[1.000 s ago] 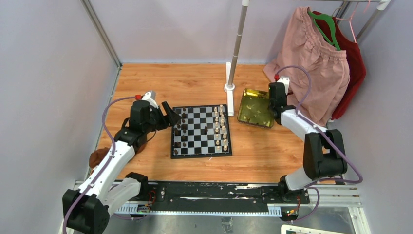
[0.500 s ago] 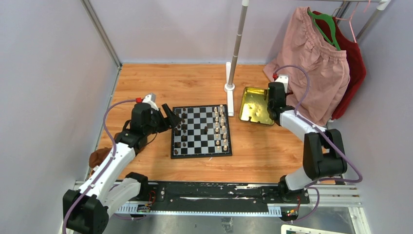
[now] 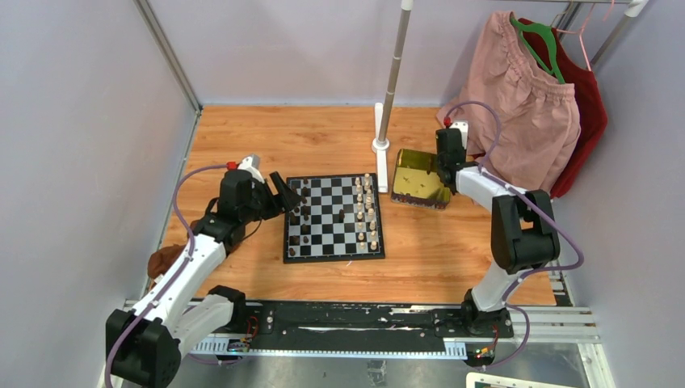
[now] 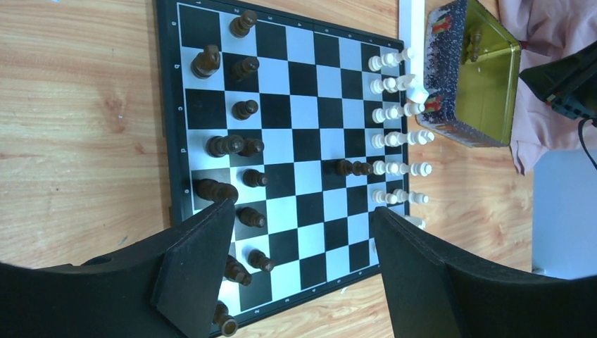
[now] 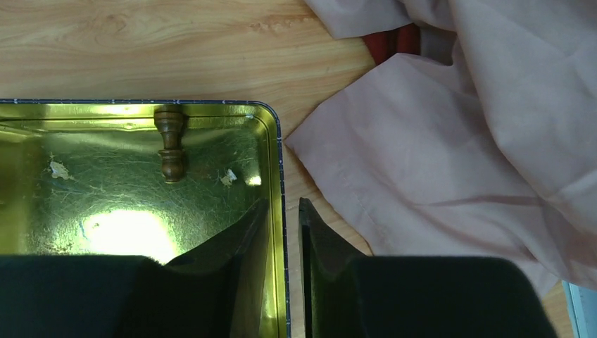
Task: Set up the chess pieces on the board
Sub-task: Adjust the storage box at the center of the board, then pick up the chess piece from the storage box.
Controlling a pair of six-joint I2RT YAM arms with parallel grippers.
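Where grey walls (image 3: 81, 121) enclose — wooden table (image 3: 436, 250).

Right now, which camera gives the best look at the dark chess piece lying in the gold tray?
The right wrist view: the dark piece lies on its side against the gold tray wall, large and sharp. The left wrist view shows it small in the tray. The top view shows the tray, but the piece is too small to make out.

We see that the right gripper (image 5: 284, 232) has moved leftward and back, its fingers now straddling the wall of the gold tray (image 3: 412, 184), which has come down flat and shifted toward the board (image 3: 333, 217) since earlier.
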